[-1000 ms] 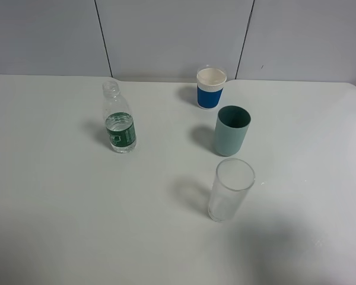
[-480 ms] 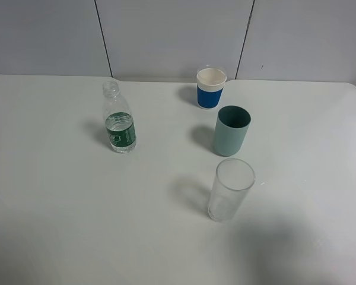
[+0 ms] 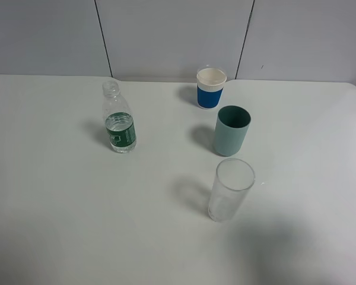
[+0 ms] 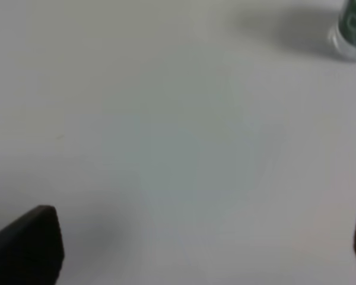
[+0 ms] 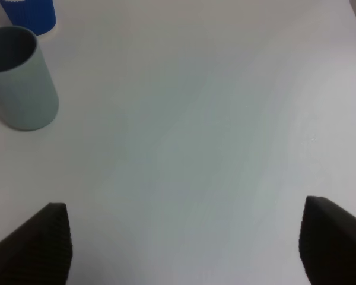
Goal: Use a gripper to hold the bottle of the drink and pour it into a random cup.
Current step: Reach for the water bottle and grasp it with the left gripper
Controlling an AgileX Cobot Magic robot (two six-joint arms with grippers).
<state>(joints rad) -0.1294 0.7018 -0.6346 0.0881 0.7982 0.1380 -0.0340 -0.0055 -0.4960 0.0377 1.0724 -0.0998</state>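
Note:
The bottle of the drink (image 3: 119,122), clear with a dark green label and no cap, stands upright on the left half of the white table (image 3: 59,208). Its base shows at the edge of the left wrist view (image 4: 351,32), far from my left gripper (image 4: 194,244), whose dark fingertips (image 4: 26,243) stand wide open over bare table. The grey-teal cup (image 3: 231,130) stands upright right of centre. In the right wrist view that cup (image 5: 18,77) is well off to one side of my right gripper (image 5: 184,243), open and empty. Neither gripper shows in the exterior high view.
A white cup with a blue band (image 3: 210,88) stands behind the grey-teal cup, near the back wall, and also shows in the right wrist view (image 5: 29,13). A clear glass (image 3: 230,190) stands in front of the grey-teal cup.

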